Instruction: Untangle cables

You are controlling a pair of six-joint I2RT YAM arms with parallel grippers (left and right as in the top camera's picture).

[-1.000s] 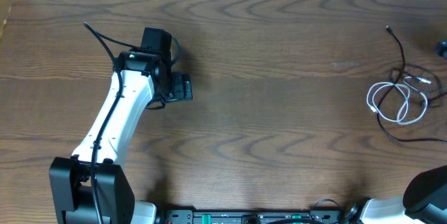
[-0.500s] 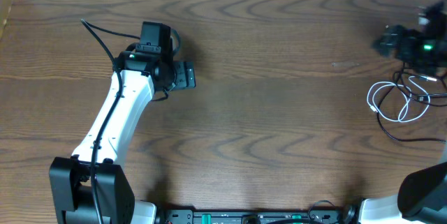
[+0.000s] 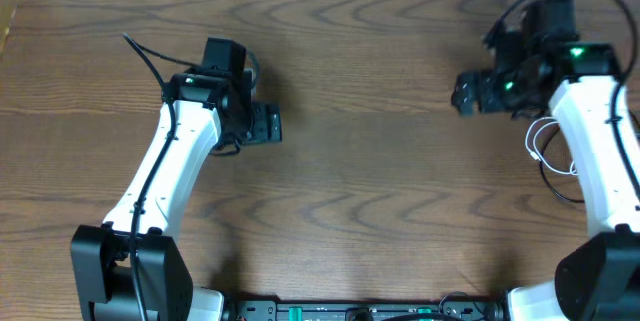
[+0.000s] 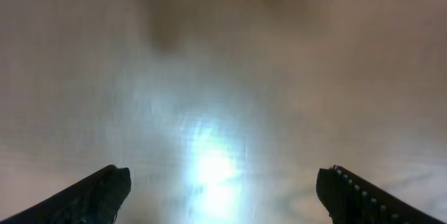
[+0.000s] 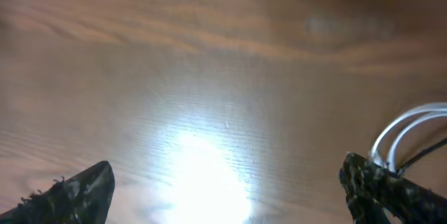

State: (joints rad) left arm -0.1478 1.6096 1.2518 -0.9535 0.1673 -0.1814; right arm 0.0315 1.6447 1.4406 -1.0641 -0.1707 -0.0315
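No text, label, brand, number or sign can be read in any of the views. The dark brown wood-grain surface (image 3: 380, 161), the white-shelled left robot arm (image 3: 165, 166) and the white-shelled right robot arm (image 3: 592, 146) carry no marking sharp enough to make out.

Dark wood-grain table (image 3: 380, 161), viewed from overhead.
Near its right edge a looped white cable (image 5: 412, 121) is laid on the wood, with a thin black cable (image 3: 560, 193) just beside it.

Left gripper (image 3: 270, 124) and right gripper (image 3: 464, 94) both hang wide apart, seemingly angled downward.
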